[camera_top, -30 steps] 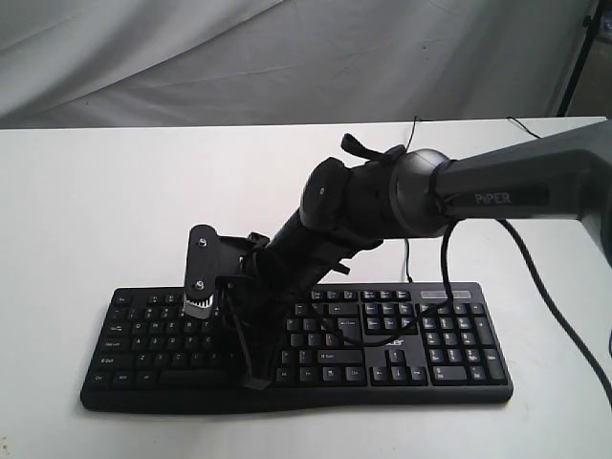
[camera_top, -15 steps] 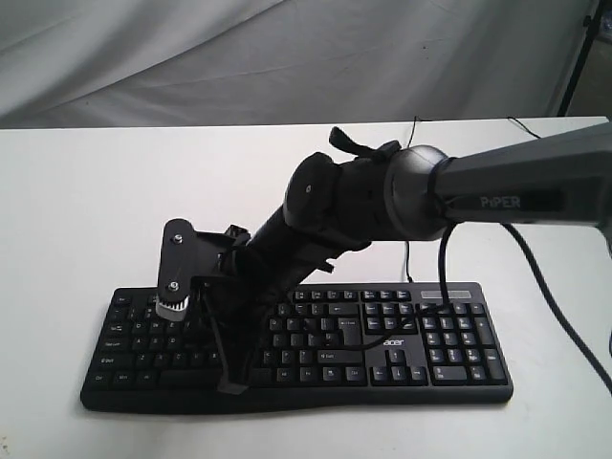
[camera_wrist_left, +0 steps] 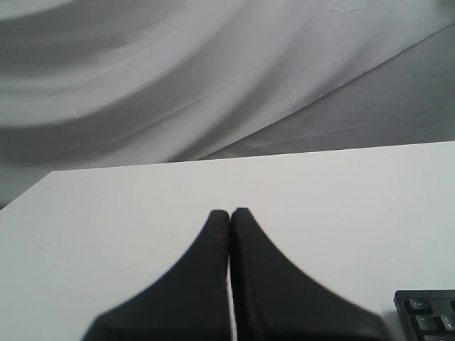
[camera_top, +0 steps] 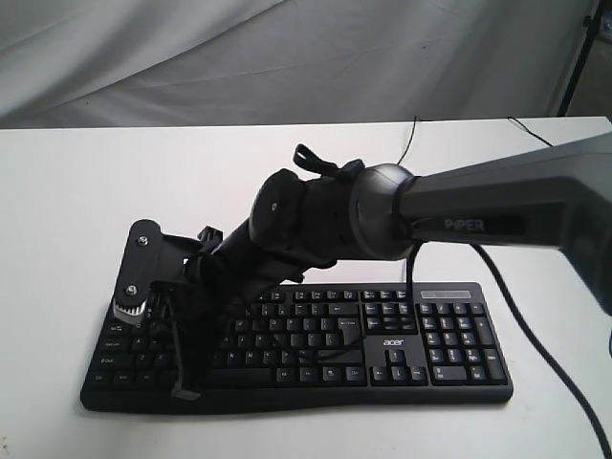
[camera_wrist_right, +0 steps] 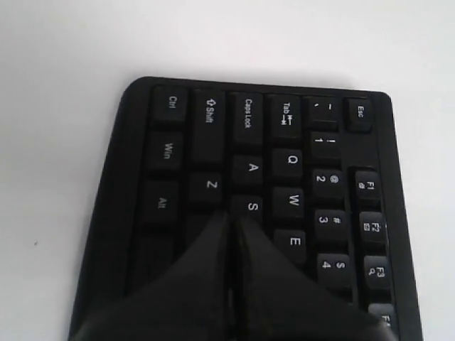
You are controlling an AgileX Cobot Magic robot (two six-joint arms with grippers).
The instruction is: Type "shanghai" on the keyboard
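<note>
One wide black keyboard (camera_top: 402,344) with white legends and an acer logo lies near the front of the white surface (camera_top: 86,191). The right hand (camera_wrist_right: 233,217), fingers pressed together, moves above the keys near S. The left hand (camera_wrist_left: 229,212) is likewise closed, above bare surface.

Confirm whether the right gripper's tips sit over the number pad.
No, the right gripper points its shut tips at the S key at the letter end of the keyboard.
</note>
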